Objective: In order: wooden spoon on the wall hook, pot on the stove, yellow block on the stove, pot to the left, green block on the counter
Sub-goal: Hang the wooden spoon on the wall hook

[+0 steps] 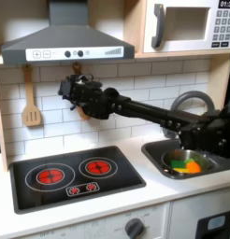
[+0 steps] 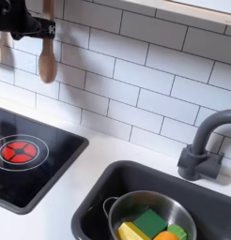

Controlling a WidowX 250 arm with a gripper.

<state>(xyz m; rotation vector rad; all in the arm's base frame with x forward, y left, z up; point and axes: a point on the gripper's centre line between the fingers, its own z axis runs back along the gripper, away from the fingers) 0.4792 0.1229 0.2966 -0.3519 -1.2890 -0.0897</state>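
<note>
My gripper [image 2: 40, 25] is up against the tiled wall at the second exterior view's top left, shut on the handle of the wooden spoon [image 2: 47, 58], which hangs upright with its bowl down. In the first exterior view the gripper [image 1: 69, 91] sits just below the hooks [image 1: 76, 68] under the range hood. The steel pot [image 2: 178, 208] stands in the sink [image 2: 94, 202] with a yellow block [image 2: 130, 231] and a green block [image 2: 150, 222] inside, beside an orange piece [image 2: 166, 236]. The black stove [image 1: 75, 174] lies under the arm.
A wooden spatula [image 1: 31, 105] hangs on the wall left of the gripper. A grey faucet [image 2: 206, 150] arches over the sink's back edge. The range hood [image 1: 65, 37] and microwave [image 1: 187, 25] overhang the counter [image 2: 61, 211]. My arm [image 1: 150, 114] spans from the right across the sink.
</note>
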